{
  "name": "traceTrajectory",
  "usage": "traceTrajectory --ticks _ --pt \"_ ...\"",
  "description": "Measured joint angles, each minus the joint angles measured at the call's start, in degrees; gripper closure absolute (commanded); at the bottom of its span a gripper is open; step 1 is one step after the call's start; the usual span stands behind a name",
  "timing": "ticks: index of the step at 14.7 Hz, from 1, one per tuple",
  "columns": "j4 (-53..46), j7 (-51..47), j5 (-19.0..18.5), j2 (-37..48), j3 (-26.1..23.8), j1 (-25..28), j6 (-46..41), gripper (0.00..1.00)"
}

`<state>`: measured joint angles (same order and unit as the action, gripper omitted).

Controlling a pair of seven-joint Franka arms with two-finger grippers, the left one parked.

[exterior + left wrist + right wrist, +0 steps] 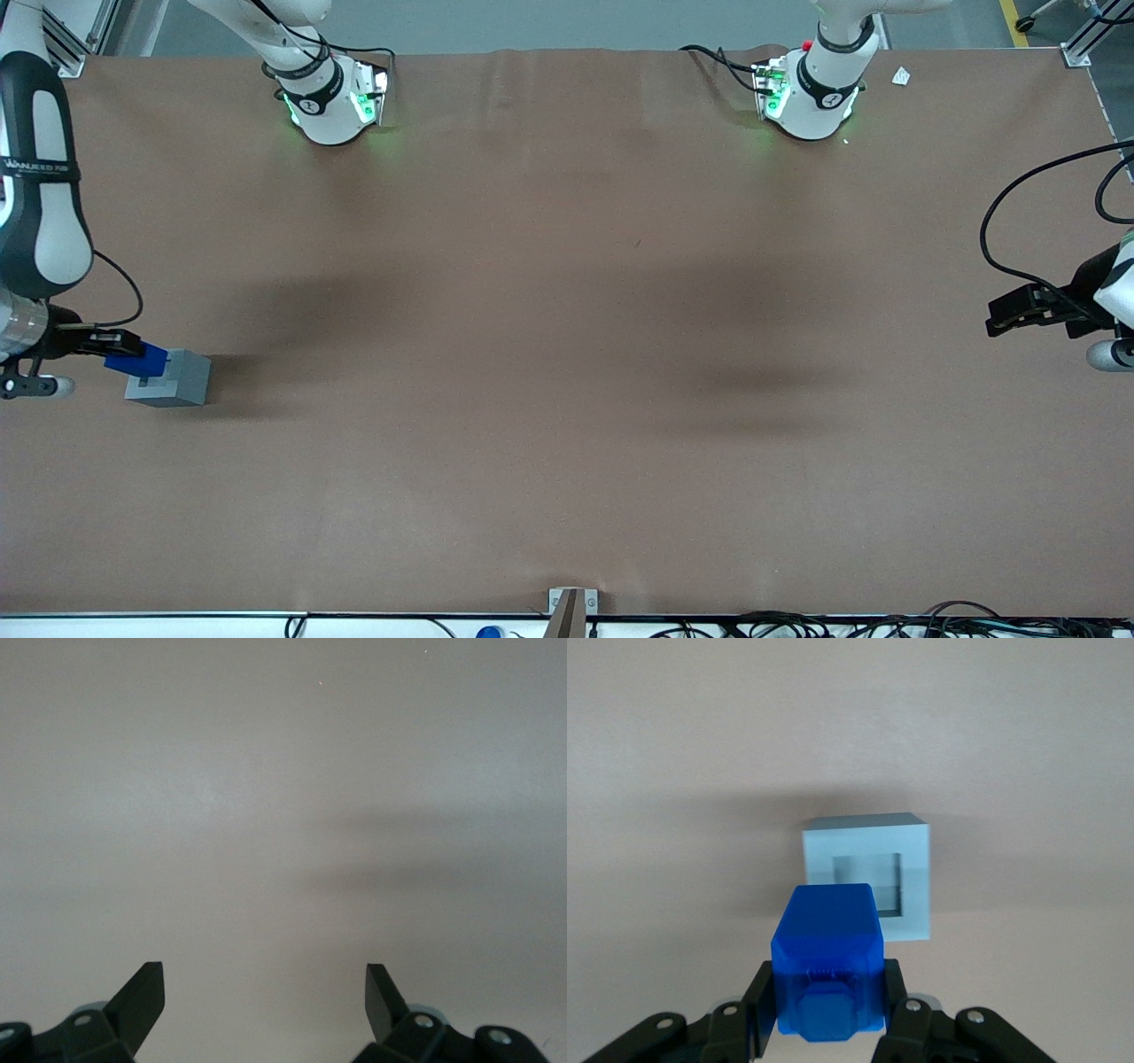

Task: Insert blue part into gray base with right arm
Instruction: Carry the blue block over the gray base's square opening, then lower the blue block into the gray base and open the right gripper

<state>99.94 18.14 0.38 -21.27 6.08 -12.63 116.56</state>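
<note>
While the right arm reaches in high at its own end of the table, its gripper is clenched on the blue part, fingers pressing either side. Part hangs above the gray base, overlapping one top edge, not seated in the recess. Base sits flat near the table's edge; wide bare brown surface stretches toward the parked arm's end.
</note>
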Motion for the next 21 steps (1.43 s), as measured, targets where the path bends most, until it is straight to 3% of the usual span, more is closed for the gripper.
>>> traceTrajectory --ticks 21 --pt "0.28 2.40 -0.02 -3.53 -0.13 -1.21 5.00 0.98"
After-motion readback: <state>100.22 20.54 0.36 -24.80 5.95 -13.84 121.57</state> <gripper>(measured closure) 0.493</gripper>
